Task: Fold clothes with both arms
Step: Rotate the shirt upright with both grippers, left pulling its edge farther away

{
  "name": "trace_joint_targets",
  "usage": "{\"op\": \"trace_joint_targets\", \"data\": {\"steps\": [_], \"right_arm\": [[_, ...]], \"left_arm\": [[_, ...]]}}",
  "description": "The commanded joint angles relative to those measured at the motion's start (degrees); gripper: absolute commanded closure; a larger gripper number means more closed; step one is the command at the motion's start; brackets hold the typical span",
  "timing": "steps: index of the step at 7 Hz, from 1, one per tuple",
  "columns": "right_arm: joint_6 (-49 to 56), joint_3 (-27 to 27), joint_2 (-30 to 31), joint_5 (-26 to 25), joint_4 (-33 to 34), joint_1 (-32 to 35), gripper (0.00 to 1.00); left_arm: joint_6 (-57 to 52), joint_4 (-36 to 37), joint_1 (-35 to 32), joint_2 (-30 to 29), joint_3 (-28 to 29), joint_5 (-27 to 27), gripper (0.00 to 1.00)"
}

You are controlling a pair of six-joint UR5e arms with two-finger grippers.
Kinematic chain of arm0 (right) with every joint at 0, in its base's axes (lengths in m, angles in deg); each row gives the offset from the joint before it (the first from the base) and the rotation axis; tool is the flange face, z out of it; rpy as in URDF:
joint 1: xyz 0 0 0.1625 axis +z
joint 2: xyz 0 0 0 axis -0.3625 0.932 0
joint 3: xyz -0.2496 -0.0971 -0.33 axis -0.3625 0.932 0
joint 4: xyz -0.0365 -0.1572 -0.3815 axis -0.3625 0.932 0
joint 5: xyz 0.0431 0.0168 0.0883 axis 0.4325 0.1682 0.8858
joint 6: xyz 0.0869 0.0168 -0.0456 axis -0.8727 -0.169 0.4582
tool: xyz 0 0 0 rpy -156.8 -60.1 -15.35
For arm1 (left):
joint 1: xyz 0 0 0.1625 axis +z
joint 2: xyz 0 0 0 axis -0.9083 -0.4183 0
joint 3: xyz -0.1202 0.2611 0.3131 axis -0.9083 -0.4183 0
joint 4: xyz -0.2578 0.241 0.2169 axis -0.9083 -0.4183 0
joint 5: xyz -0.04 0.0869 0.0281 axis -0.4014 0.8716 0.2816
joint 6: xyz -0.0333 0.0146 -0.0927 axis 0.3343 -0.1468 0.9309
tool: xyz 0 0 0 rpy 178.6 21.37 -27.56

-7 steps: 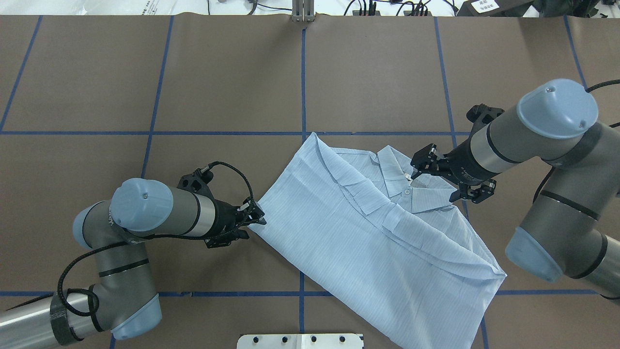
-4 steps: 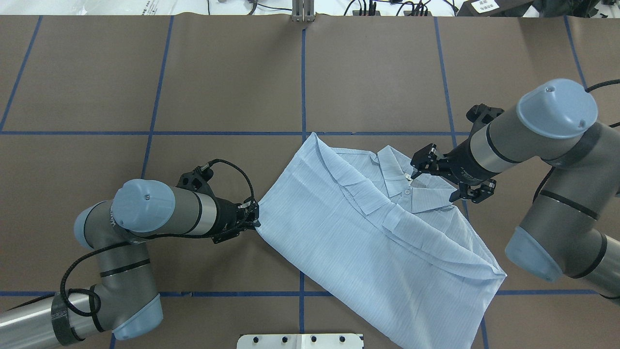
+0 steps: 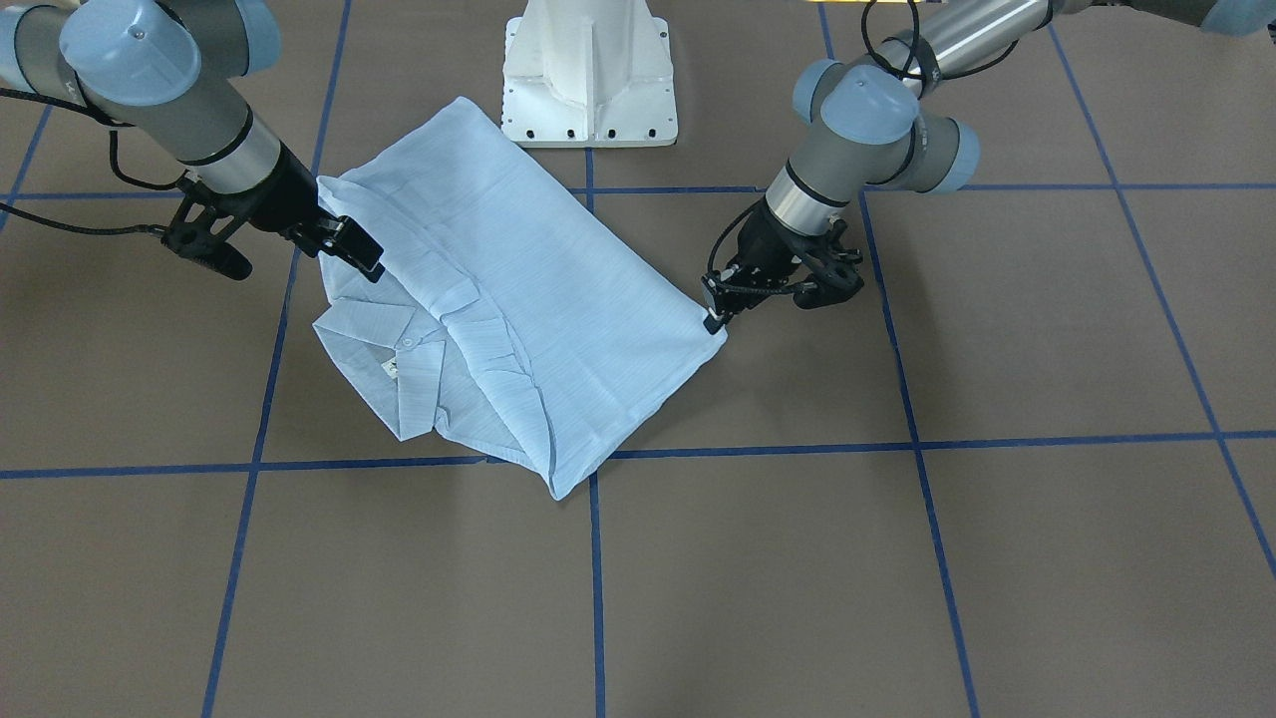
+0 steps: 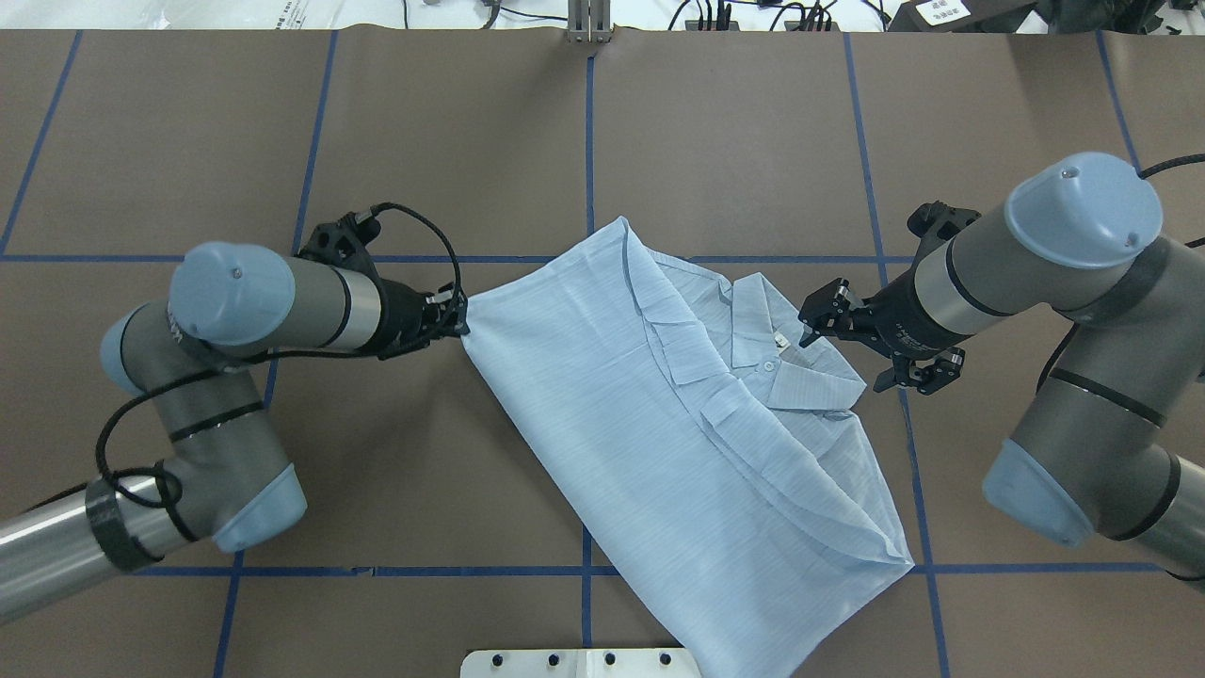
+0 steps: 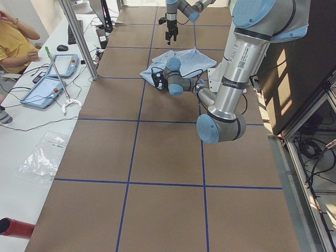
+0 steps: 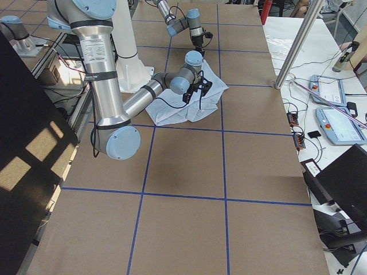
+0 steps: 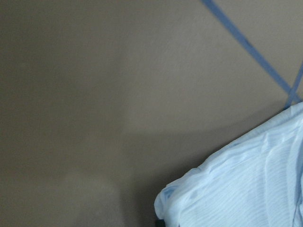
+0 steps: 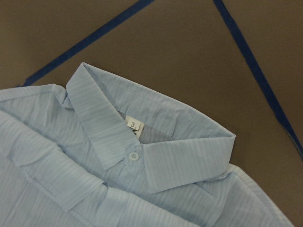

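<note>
- Pale blue and finely striped, the shirt [image 4: 659, 443] lies partly folded on the brown tabletop [image 4: 753, 141], its long axis running on a diagonal from the far left towards the robot's near right.
- Left pincer [image 4: 458, 323] is clenched on the shirt's outermost left corner, low over the tabletop. The cloth spreads away from it to the robot's right, and the left wrist view shows that corner at the bottom of its frame.
- Right pincer [image 4: 817, 315] stands released, jaws apart, just beside the collar [image 4: 795, 367] on its outer side and holding nothing. The right wrist view shows the collar, size tag [image 8: 134, 125] and top button [image 8: 134, 156] lying free below it.
- By the look of it, the next move turns on the left arm. The collar edge lies nearest to the right arm, just inboard of its tips, while the left arm already has its hold at the garment's opposite side.
- White pedestal base [image 3: 590, 70] sits just beside the shirt's near end, and blue tape lines [image 4: 588, 141] cross the tabletop. No object shows between either pincer and the cloth.
</note>
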Motion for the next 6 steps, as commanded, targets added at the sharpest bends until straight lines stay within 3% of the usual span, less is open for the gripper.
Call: {"op": "trace_joint_targets", "data": {"steps": [1, 3, 5, 6], "right_arm": [[-0.18, -0.06, -0.11, -0.02, 0.0, -0.17, 0.0], [-0.44, -0.15, -0.64, -0.1, -0.09, -0.08, 0.0], [-0.61, 0.03, -1.69, -2.91, 0.0, -0.26, 0.0], [-0.7, 0.9, -3.09, -3.88, 0.0, -0.35, 0.0]], "left_arm": [[-8.06, -2.54, -7.65, -13.67, 19.81, 0.27, 1.0], [-13.86, -12.89, -10.31, -22.42, 38.47, 3.51, 1.0], [-14.96, -12.93, -11.46, -24.65, 40.84, 3.52, 1.0], [-15.14, -12.93, -11.46, -25.09, 40.84, 3.35, 0.47]]}}
